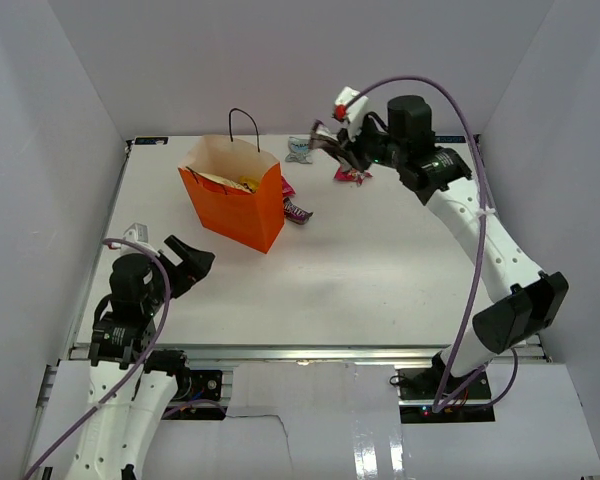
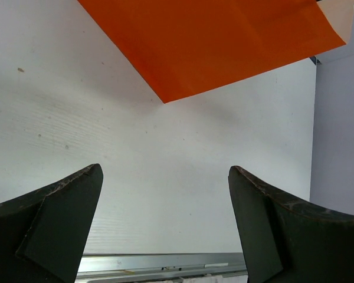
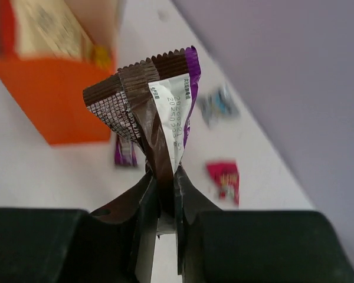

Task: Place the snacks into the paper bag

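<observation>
The orange paper bag (image 1: 242, 210) stands upright at the table's back left, with a cream chip bag (image 1: 218, 181) and a yellow packet (image 1: 247, 184) showing inside. My right gripper (image 1: 332, 143) hangs above the back of the table, right of the bag, shut on a dark brown and purple candy bar (image 3: 156, 112) that sticks up folded from between its fingers. On the table lie a magenta packet (image 1: 352, 176), a pale blue packet (image 1: 300, 150) and a purple packet (image 1: 297, 212) beside the bag. My left gripper (image 1: 187, 262) hangs in the air at the near left, open and holding nothing, facing the bag (image 2: 224, 41).
White walls close in the table on the left, back and right. A metal rail (image 2: 165, 262) runs along the near edge under the left gripper (image 2: 165, 171). Another small magenta packet (image 1: 287, 190) leans at the bag's right side.
</observation>
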Robot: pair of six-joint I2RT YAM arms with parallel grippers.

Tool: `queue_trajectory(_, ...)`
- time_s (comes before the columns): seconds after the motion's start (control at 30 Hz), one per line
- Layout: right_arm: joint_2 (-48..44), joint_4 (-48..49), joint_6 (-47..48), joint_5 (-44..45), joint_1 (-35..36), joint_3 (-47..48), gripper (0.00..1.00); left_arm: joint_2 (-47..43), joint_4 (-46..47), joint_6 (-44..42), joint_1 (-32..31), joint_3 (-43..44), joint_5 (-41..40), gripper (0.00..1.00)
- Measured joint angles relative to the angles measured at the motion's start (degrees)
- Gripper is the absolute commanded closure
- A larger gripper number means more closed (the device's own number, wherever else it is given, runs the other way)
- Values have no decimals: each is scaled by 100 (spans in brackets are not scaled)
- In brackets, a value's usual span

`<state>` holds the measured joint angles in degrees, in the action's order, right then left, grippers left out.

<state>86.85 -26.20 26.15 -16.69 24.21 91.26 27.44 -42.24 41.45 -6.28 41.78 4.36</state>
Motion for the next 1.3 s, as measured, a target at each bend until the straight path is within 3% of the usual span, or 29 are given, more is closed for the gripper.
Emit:
queue_trajectory(0.23,1563,619,-177,160,1971,3003,80,-264,-20,212,-2,-199,254,2)
queue_trajectory(0.43,2704,1257,-273,627,2498,3530,74,-557,-31,299,-2,-199,409,2)
queue_trajectory(0.5,2977,1270,-332,778,2492,3515,65,-651,-70,321,-2,-199,431,2)
queue_trajectory(0.53,3069,1287,-348,839,2490,3453,50,-699,-90,345,-2,-203,442,2)
queue_trajectory(0.6,3154,1296,-350,949,2470,3320,31,-807,-109,391,-2,-232,472,2)
queue_trajectory(0.83,2944,1287,-461,1010,2448,3259,28,-817,-146,446,-2,-306,551,2)
queue_trajectory(1.0,1971,1272,-605,723,2168,2774,28,-723,-127,446,-2,-315,597,2)
queue_trajectory(1.1,1172,1314,-754,345,1543,2009,28,-702,-101,446,-2,-350,632,2)
queue_trajectory(1.17,887,1320,-881,-22,1012,1589,20,-662,-101,444,-2,-361,664,2)
queue_trajectory(1.2,826,1320,-927,-280,734,1388,15,-634,-81,442,-2,-361,682,2)
queue_trajectory(1.3,1121,1054,-863,-1029,70,1067,12,-525,9,437,-2,-361,734,2)
